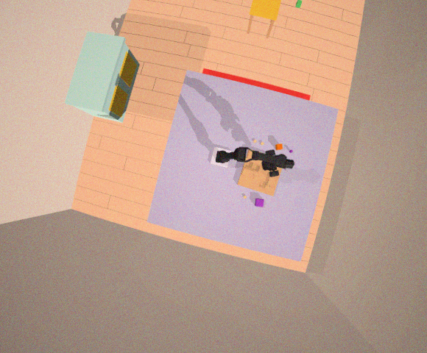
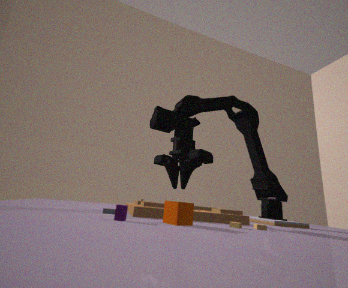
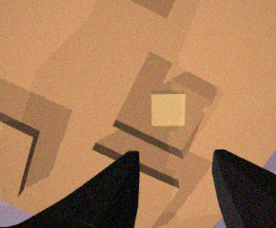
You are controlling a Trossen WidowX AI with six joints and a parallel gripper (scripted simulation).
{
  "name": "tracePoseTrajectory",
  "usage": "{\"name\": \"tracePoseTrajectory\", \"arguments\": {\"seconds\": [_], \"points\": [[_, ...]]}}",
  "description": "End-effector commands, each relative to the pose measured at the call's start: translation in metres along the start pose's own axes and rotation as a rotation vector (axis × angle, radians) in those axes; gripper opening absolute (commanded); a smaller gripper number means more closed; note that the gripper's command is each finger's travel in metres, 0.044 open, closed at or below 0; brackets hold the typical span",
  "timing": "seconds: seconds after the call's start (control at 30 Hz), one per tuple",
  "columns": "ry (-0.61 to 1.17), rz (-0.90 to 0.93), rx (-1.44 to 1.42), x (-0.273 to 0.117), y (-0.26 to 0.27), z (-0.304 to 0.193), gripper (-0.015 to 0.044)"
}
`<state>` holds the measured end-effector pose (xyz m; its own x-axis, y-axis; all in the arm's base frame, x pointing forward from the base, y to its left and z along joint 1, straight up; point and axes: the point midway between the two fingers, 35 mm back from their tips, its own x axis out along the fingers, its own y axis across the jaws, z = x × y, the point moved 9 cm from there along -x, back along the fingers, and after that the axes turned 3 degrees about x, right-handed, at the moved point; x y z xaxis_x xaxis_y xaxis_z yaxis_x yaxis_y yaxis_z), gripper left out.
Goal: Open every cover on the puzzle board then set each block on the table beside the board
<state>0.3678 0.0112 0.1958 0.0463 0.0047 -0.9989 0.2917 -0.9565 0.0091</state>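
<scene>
The pale square block (image 3: 168, 109) sits on the wooden board (image 1: 254, 181) (image 2: 149, 212) (image 3: 252, 43), beneath your gripper (image 1: 274, 167) (image 2: 179, 188) (image 3: 176, 161), whose fingers stand apart with nothing between them. Near the board on the table (image 1: 206, 197) (image 2: 137, 254), you have an orange cube (image 1: 278, 146) (image 2: 177, 213) and, across from it, a purple cube (image 1: 259, 202).

You're in a plain room in a home, it seems: plank floor (image 1: 156, 151), pale green cabinet (image 1: 96, 70), yellow chair (image 1: 265, 8).
</scene>
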Motion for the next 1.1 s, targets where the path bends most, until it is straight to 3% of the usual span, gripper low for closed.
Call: {"name": "tracePoseTrajectory", "arguments": {"seconds": [0.0,0.23,1.07], "points": [[-0.009,0.001,0.001,0.012,0.000,0.001,0.0144],[-0.009,0.001,0.001,0.028,-0.001,0.001,0.0144],[-0.009,0.001,0.001,0.028,0.001,0.002,0.0144]]}}
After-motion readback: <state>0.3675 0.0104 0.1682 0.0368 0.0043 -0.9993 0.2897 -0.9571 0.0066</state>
